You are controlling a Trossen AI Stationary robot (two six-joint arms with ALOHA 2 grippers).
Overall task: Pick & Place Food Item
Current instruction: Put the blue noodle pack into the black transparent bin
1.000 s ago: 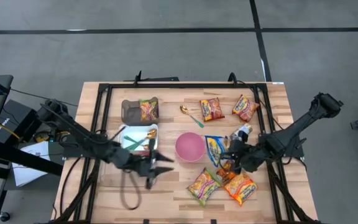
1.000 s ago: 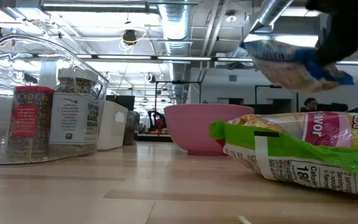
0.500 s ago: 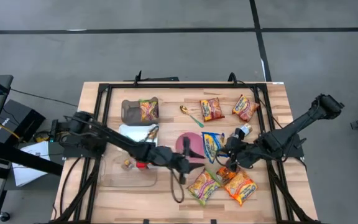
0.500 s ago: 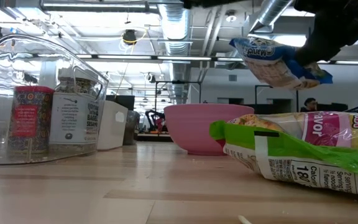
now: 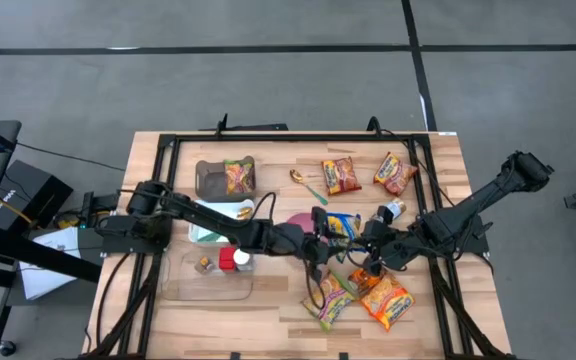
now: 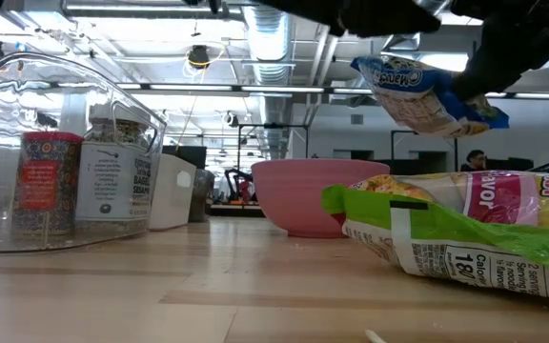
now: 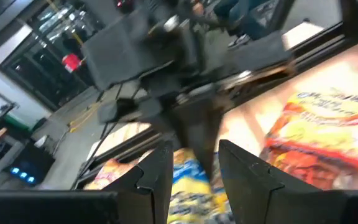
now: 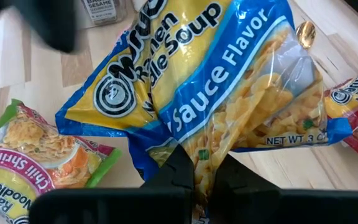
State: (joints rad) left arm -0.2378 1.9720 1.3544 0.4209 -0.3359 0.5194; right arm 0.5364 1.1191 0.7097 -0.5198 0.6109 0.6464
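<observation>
A blue-and-yellow ramen packet [image 5: 343, 228] [image 6: 427, 95] hangs in the air just right of the pink bowl [image 6: 317, 195], with my right gripper [image 5: 371, 248] [image 8: 194, 171] shut on it. My left arm reaches across the table from the left. Its gripper [image 5: 320, 228] [image 7: 194, 168] is open at the packet's other end. In the left wrist view its two fingers stand on either side of that blue-and-yellow end [image 7: 188, 180]. I cannot tell whether they touch it. The left arm covers most of the bowl [image 5: 295, 216] in the high view. My right gripper pinches the packet's near end [image 8: 197, 146] between its two fingers, at the crumpled wrapper edge. The fingers come from the table's right, slanting down. The packet stretches away from them toward my left gripper, tilted and lifted clear of the table.
A green-and-pink ramen packet [image 5: 328, 298] [image 6: 465, 229] and an orange one [image 5: 388, 303] lie near the front. Two more packets [image 5: 340, 175] [image 5: 395, 172] lie at the far side. A clear box with spice jars [image 5: 208, 270] [image 6: 55, 162] and a tray [image 5: 226, 178] stand at the left.
My left gripper has swept toward the table's right, from beside the clear box across the pink bowl to the held packet. Its fingers now flank the packet's free end. The gap between them looks the same.
</observation>
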